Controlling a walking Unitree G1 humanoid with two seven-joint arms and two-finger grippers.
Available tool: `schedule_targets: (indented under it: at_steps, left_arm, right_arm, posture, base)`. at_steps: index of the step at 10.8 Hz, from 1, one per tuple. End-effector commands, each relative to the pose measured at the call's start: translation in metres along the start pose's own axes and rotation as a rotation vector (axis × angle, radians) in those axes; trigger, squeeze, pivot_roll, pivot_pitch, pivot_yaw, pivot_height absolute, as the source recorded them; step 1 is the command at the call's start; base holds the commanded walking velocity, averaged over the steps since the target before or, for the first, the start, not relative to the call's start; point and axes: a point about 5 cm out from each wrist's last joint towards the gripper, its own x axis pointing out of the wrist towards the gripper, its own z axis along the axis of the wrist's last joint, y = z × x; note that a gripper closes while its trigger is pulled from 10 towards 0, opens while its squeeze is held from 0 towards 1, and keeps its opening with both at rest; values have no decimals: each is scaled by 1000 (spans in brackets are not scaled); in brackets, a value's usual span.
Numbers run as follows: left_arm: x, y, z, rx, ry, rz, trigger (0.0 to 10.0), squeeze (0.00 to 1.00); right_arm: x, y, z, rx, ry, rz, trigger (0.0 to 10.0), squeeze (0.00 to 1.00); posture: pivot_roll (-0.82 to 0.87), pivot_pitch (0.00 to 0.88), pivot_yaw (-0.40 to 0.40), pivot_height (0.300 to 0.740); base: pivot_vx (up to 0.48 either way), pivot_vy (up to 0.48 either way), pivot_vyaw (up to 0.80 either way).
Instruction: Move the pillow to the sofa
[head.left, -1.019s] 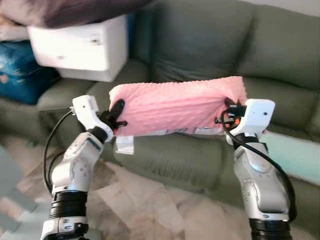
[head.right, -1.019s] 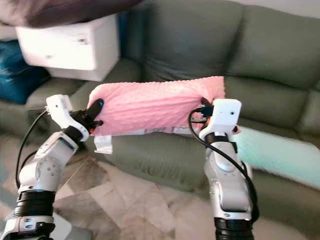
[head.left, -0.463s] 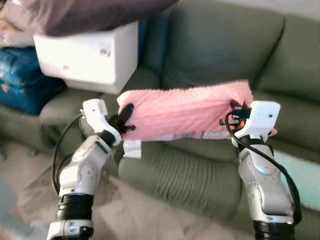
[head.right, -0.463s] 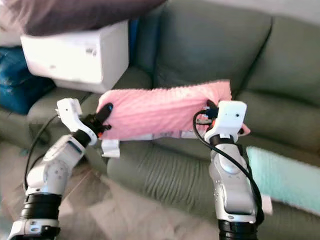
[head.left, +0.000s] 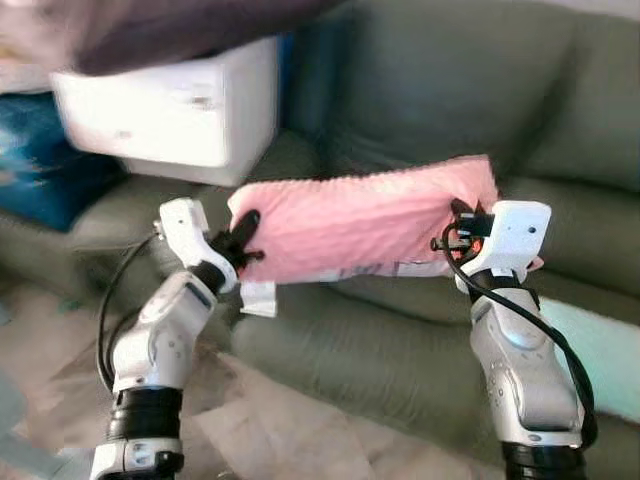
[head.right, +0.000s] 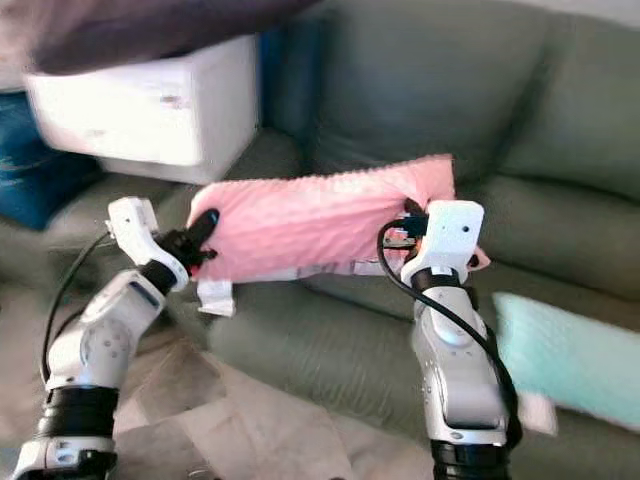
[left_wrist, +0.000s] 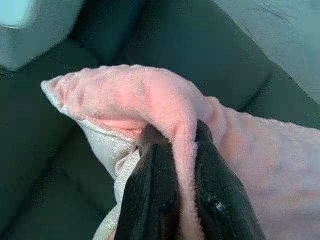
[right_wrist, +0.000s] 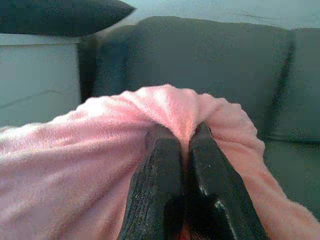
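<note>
Olive-green sofa (head.left: 420, 90) ahead of me, its backrest from 11 to 2 o'clock and the seat cushion (head.left: 340, 345) running under my arms toward 6. On the armrest at 10 o'clock sits a white box (head.left: 180, 105) with a dark cushion (head.left: 150, 30) on top; something blue (head.left: 30, 160) lies beside it at 9. A pale mint pillow (head.left: 600, 345) lies on the seat at 4 o'clock.

Pink pillow (head.left: 365, 222): in the air, hung between my two claws, over the front part of the seat and clear of it. Long axis runs 9 to 3, right end slightly higher. White tag (head.left: 258, 298) dangles off its left underside.

Left gripper (left_wrist: 175, 185): at the pillow's 9 o'clock end, fingers pinched tight on a fold of the pink fleece. Right gripper (right_wrist: 185, 175): at the 3 o'clock end, fingers nearly together with a ridge of the pink cover caught between them.

Relation that matters: the pillow is level with both claws, not beyond them, and parallel to the backrest. Open seat lies below and toward 12. Neither arm is nearer; load is shared end to end. My judgement: the next move is forward and down with both arms together, keeping the axis square to the backrest, then letting go at both ends. Uneven lowering would probably swing one end off the seat edge.
</note>
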Motion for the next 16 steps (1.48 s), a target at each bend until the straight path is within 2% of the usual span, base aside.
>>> schedule_targets:
  at_steps: [1, 6, 10, 12, 15, 16]
  left_arm:
    - [1, 2, 5, 3, -9, 21, 10000, 0]
    - [6, 8, 13, 42, -43, 45, 10000, 0]
    - [7, 7, 15, 42, -56, 28, 10000, 0]
    - [7, 4, 15, 46, -65, -15, 10000, 0]
    - [5, 5, 12, 39, -56, -7, 10000, 0]
    - [5, 5, 11, 30, -50, -10, 10000, 0]
  right_arm:
    - [0, -4, 5, -1, -17, -19, 10000, 0]
    - [0, -6, 6, -26, -15, -23, 10000, 0]
    - [0, -6, 7, -32, -16, -21, 10000, 0]
    - [0, -6, 7, -37, -21, -19, 10000, 0]
    - [-1, -4, 8, -39, -26, -8, 10000, 0]
    - [-2, -4, 8, -41, -26, -7, 10000, 0]
  posture:
    - [-113, 101, -58, 740]
    - [-123, 109, -65, 740]
    - [-125, 112, -66, 740]
    - [-125, 111, -64, 740]
    - [-127, 111, -65, 740]
    - [-127, 110, -65, 740]
  base:
    - [0, 0, -800]
    - [0, 0, -798]
    - [0, 0, -797]
    - [308, 0, -794]
    - [465, 0, 0]
    - [0, 0, 0]
